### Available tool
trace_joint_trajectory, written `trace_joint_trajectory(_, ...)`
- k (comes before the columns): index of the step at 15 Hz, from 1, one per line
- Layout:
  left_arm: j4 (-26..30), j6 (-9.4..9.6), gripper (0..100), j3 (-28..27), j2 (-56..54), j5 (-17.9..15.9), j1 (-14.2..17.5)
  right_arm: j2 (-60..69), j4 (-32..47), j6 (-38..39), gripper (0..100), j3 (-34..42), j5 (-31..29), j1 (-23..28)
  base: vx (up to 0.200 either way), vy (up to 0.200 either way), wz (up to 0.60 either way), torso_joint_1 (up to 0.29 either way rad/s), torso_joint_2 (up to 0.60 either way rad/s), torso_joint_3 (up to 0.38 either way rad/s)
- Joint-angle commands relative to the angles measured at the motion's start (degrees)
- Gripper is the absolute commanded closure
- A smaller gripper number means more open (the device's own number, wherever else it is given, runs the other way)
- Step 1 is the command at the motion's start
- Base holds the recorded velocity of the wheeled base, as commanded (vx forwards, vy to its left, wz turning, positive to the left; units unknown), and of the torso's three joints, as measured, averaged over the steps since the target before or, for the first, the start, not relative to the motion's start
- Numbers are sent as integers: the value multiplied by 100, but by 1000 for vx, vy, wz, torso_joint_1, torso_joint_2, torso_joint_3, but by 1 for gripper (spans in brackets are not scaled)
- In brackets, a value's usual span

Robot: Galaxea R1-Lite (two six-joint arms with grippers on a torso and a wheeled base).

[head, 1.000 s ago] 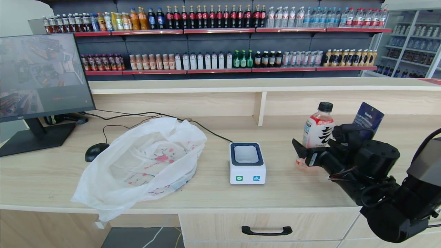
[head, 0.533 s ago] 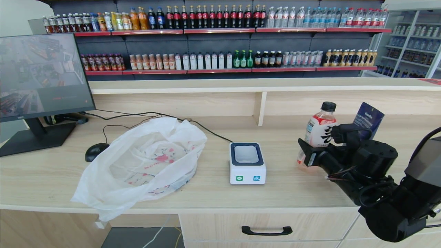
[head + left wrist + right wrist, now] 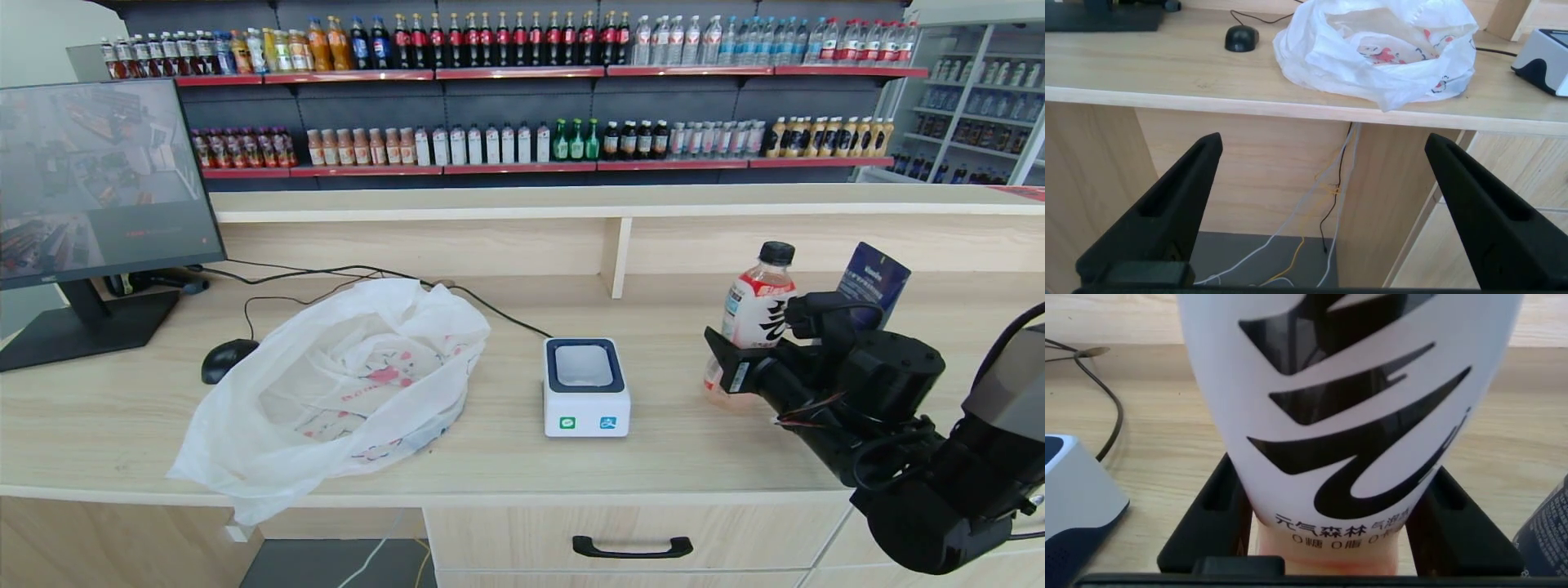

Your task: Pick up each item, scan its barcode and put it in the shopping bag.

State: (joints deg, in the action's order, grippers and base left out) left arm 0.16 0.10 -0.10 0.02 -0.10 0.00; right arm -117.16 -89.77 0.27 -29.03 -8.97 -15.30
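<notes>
A drink bottle [image 3: 755, 314] with a white label and black cap stands on the right of the wooden counter [image 3: 506, 457]. My right gripper [image 3: 747, 359] is closed on the bottle's lower part [image 3: 1331, 457], gripping it. Behind the bottle leans a dark blue packet [image 3: 873, 282]. The white barcode scanner [image 3: 586, 385] sits mid-counter, and the open white shopping bag [image 3: 343, 384] lies to its left. My left gripper [image 3: 1319, 163] hangs open below the counter's front edge, facing the bag [image 3: 1380, 45].
A monitor [image 3: 98, 180] and a black mouse [image 3: 227, 359] are at the counter's far left, with cables running behind the bag. A raised ledge with a divider [image 3: 616, 253] borders the counter's back. Drawers with a black handle [image 3: 633, 545] are below the front.
My right gripper closed on the bottle's lower part. The bottle shifted a little to the right.
</notes>
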Motion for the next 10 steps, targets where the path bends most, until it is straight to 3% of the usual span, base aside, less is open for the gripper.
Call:
trace_joint_trajectory(1, 2, -1, 0, 1, -2, 1, 0, 150, -23, 0, 100, 46, 1, -35, 0, 0, 0, 0, 0, 0)
trace_joint_trajectory(10, 2, -1, 0, 1, -2, 1, 9, 1213, -23, -53, 100, 661, -8, -474, 0, 0, 0, 0, 0, 0)
